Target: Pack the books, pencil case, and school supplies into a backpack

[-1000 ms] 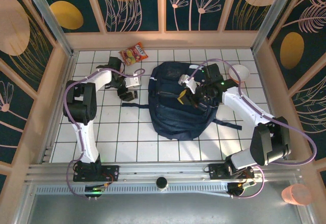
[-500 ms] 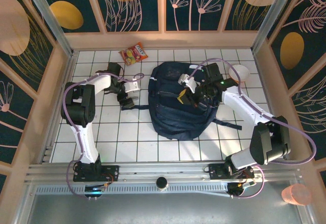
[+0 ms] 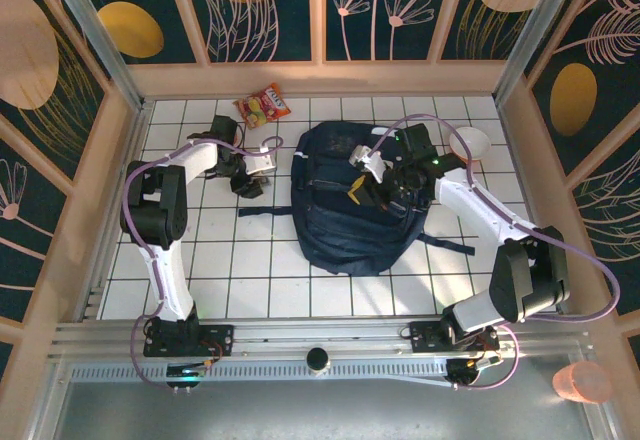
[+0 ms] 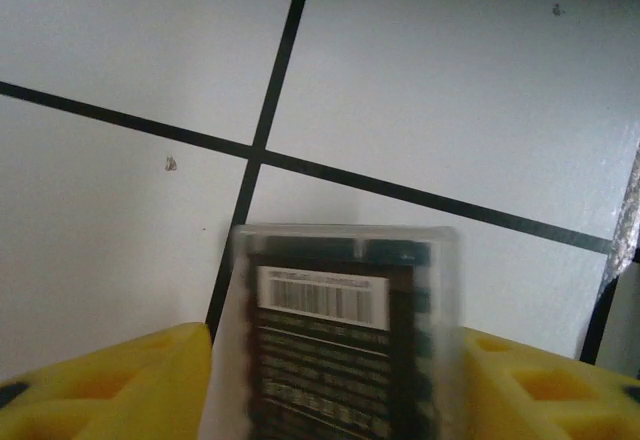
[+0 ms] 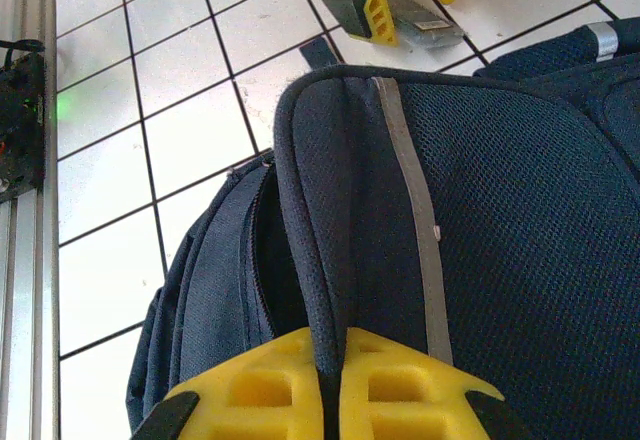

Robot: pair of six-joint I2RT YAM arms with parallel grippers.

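Note:
The navy backpack [image 3: 340, 225] lies mid-table, its zipped mouth gaping in the right wrist view. My right gripper [image 3: 375, 185] is shut on the backpack's [image 5: 500, 210] raised fabric edge, which is pinched between the yellow fingers [image 5: 270, 385]. Left of the pack, my left gripper [image 3: 245, 175] sits low on the tiles, shut on a grey-white rectangular gadget [image 3: 263, 163]. Its barcode label [image 4: 322, 297] faces the left wrist camera, with a yellow finger [image 4: 120, 380] at each side. The gadget [image 5: 425, 25] lies flat on the table. The books and the pencil case are out of view.
A red-orange snack packet [image 3: 263, 106] lies at the back left. A white round dish [image 3: 470, 143] stands right of the backpack. Dark straps [image 3: 262, 210] trail onto the tiles on both sides. Wooden walls enclose the table.
My left gripper has stayed over the gadget and its jaws have narrowed onto it. The right gripper and the backpack have not moved.

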